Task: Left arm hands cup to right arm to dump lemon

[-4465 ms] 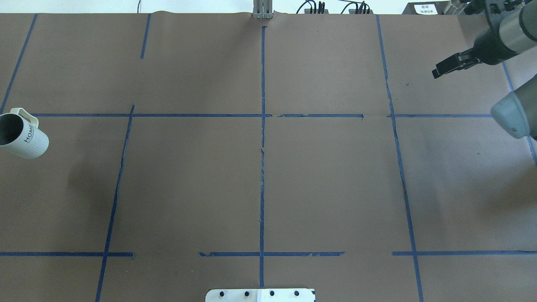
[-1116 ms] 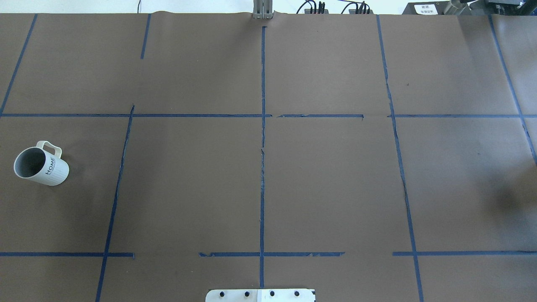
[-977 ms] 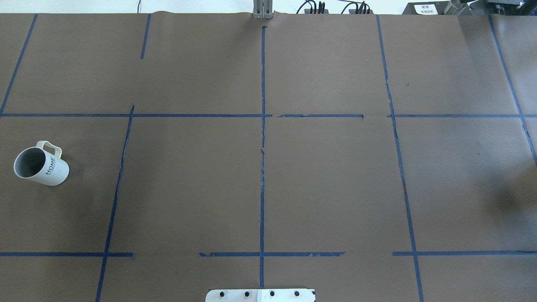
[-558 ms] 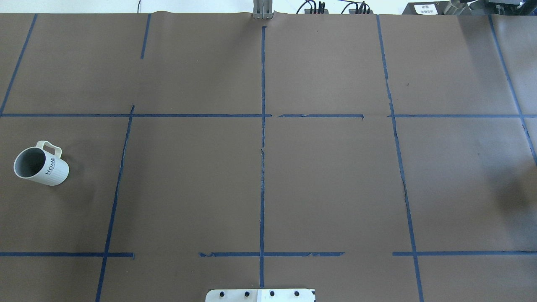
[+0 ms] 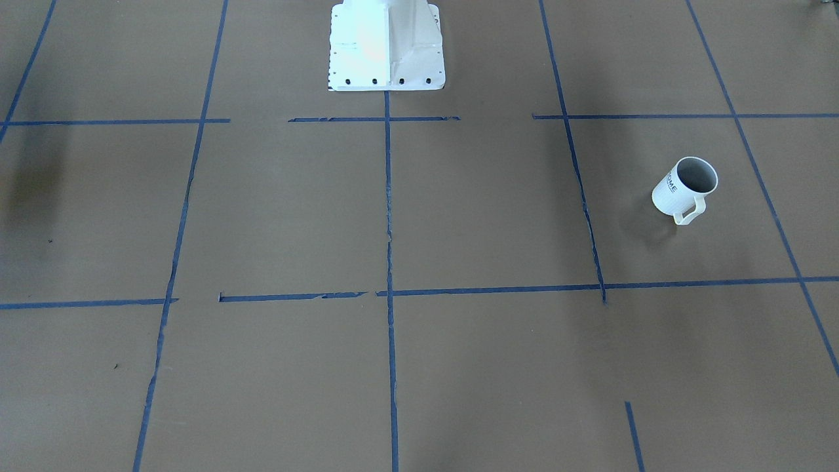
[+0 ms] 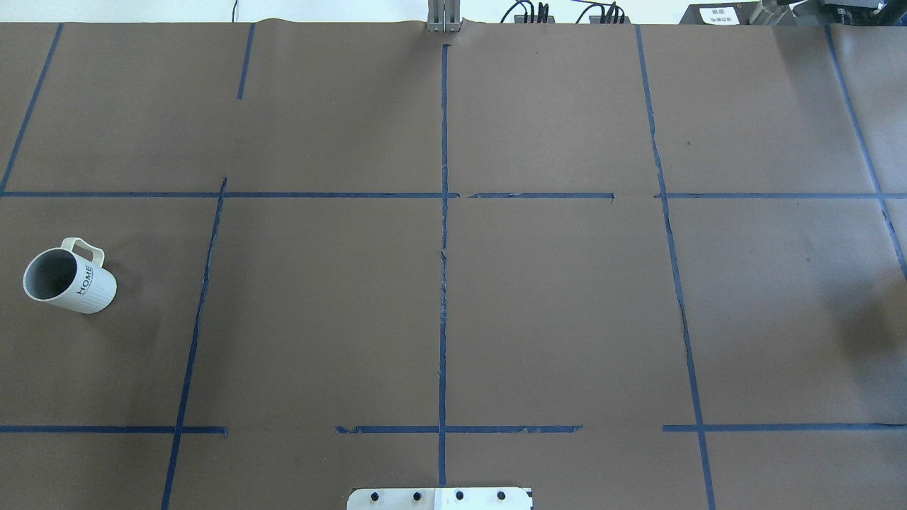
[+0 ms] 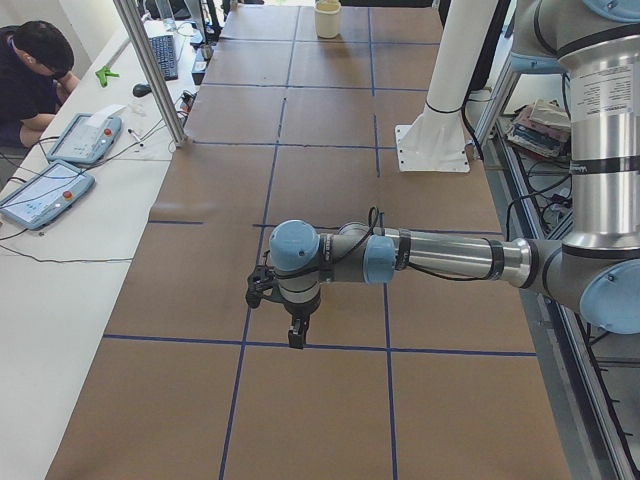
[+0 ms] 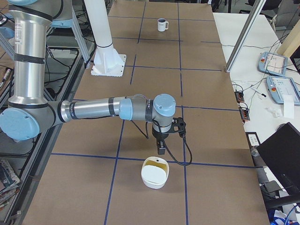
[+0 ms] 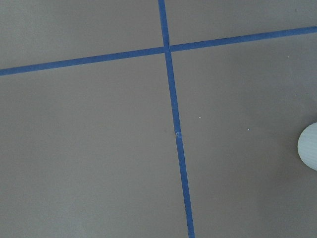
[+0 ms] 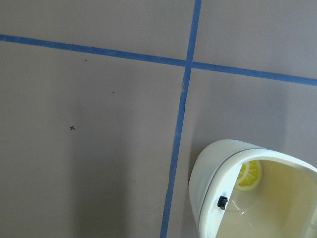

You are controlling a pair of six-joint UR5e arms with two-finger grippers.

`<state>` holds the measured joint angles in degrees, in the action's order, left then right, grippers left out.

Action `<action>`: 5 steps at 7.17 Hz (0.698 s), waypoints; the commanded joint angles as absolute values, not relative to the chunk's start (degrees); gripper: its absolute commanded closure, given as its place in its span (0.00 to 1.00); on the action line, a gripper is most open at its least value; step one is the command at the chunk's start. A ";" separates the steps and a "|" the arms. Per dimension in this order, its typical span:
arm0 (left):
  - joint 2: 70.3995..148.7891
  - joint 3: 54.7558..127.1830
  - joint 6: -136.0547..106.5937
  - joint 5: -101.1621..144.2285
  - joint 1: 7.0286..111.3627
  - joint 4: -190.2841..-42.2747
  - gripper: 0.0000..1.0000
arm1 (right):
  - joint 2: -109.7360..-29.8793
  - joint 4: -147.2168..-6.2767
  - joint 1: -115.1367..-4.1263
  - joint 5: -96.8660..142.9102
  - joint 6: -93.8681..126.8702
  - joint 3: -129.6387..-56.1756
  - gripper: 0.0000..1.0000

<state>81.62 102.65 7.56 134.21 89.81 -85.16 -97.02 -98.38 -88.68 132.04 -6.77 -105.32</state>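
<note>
The white cup (image 6: 69,280) with "HOME" lettering stands upright and alone on the brown table at the far left, its grey inside showing no lemon. It also shows in the front view (image 5: 685,190) and far off in the exterior right view (image 8: 162,24). The yellow lemon (image 10: 249,174) lies inside a cream container (image 10: 218,153). My right gripper (image 8: 161,151) points down just above that container (image 8: 153,177). My left gripper (image 7: 296,335) points down over bare table. I cannot tell whether either is open or shut.
Blue tape lines cross the brown table cover (image 6: 443,283). The robot's white base (image 5: 387,46) stands at the table's near edge. A white rounded edge (image 9: 309,154) shows at the left wrist view's right border. An operator (image 7: 30,70) sits at the side bench.
Since earlier the cup has gone from the overhead view's left edge to standing on the table, and the right arm has left that view. Both grippers have moved.
</note>
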 commanded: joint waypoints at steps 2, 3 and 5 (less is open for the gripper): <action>81.56 101.87 7.64 133.95 89.82 -85.17 0.00 | -97.12 -98.35 -88.59 132.10 -6.07 -105.29 0.00; 79.74 102.65 7.47 132.81 89.74 -85.69 0.00 | -97.21 -98.35 -88.59 132.19 -6.06 -105.29 0.00; 77.54 103.35 7.29 132.63 89.82 -85.51 0.00 | -97.56 -98.35 -88.51 132.19 -6.06 -105.29 0.00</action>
